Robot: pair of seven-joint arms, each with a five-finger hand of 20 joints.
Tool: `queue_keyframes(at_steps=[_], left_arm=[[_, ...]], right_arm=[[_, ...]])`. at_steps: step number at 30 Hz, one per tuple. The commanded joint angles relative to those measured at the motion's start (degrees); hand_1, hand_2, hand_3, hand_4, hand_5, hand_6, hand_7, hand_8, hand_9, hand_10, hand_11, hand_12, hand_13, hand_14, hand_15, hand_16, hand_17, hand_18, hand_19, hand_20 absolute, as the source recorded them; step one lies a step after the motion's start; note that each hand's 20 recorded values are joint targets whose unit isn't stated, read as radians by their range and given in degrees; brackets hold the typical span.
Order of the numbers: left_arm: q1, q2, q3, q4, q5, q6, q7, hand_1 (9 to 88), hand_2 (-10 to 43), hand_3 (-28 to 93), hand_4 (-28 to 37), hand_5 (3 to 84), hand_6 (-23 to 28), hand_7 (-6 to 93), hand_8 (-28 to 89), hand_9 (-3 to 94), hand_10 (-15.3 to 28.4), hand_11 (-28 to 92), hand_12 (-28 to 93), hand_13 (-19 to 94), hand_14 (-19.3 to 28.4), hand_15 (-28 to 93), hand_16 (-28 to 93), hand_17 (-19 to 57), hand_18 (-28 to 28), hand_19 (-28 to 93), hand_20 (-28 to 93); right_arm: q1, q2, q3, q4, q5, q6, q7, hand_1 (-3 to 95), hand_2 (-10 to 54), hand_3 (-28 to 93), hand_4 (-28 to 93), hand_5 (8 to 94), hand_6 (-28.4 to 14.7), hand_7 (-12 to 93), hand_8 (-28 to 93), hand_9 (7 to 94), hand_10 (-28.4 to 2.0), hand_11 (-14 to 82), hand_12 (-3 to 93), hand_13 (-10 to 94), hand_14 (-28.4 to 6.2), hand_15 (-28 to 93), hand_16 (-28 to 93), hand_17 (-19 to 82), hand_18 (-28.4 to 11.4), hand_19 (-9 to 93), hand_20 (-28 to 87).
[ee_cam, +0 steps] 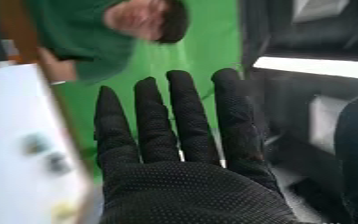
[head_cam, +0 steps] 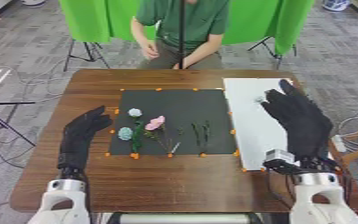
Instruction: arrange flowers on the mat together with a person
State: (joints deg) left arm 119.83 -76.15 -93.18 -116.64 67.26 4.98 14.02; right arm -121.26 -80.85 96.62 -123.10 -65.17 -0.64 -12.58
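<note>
Black-gloved, the right hand [head_cam: 300,120] has straight, spread fingers near the white sheet [head_cam: 245,107].

From far away, I see a pink flower [head_cam: 155,123] on the black mat [head_cam: 171,100], between blue flowers [head_cam: 126,133] and green stems [head_cam: 206,131].

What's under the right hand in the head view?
The right hand covers part of the white sheet. A pale item lies on the sheet beside its fingers, too small to identify; anything directly beneath the hand is hidden there.
</note>
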Motion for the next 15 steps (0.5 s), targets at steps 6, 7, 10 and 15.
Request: queue_keyframes(at_steps=[6,7,10,15], left_arm=[[-2.0,0.1,0.2,0.99,0.98,-2.47,0.8,23.6,6.1,67,-26.7,48.3,5.4,15.0,-6,48.8,14.4,22,14,40,19.8,25,1,7.0,14.3,12,17],[-2.1,0.11,0.12,0.96,0.98,-2.65,0.73,23.6,6.0,67,-26.6,48.3,5.4,15.0,-6,48.7,14.4,22,14,40,19.8,25,1,7.0,14.3,12,17],[-2.0,0.11,-0.21,0.81,1.21,-2.92,0.64,24.0,5.4,67,-26.2,48.2,5.5,14.8,-6,48.5,14.3,22,14,40,19.8,25,1,7.0,14.3,12,17],[-1.7,-0.54,-0.52,0.68,1.17,-3.03,0.43,24.7,5.0,67,-25.4,47.9,5.3,14.8,-6,48.5,14.1,21,14,40,19.8,25,1,6.9,14.4,12,17]], right_arm=[[0.0,-0.8,0.1,0.0,0.2,-2.9,-1.8,4.2,5.0,79,-18,44.0,1.5,10,-8,45.2,-14.1,5.5,11.8,33,-13.4,11,13,19,-16.4,7,27],[-0.1,-0.7,0.0,0.0,0.1,-2.6,-1.7,4.3,5.1,79,-18,44.2,1.5,10,-8,45.4,-14.1,5.5,11.8,33,-13.4,11,13,19,-16.4,7,27],[-0.1,-0.7,0.1,0.0,0.4,-2.7,-1.5,4.3,5.1,79,-18,44.8,1.4,10,-8,46.1,-14.3,5.7,11.9,34,-13.5,11,14,20,-16.4,7,27],[-0.3,-0.7,0.3,-0.2,1.3,-2.4,-1.5,4.7,5.4,78,-18,46.6,1.0,11,-8,47.6,-14.4,6.0,12.2,35,-13.6,12,14,20,-16.4,7,28]])
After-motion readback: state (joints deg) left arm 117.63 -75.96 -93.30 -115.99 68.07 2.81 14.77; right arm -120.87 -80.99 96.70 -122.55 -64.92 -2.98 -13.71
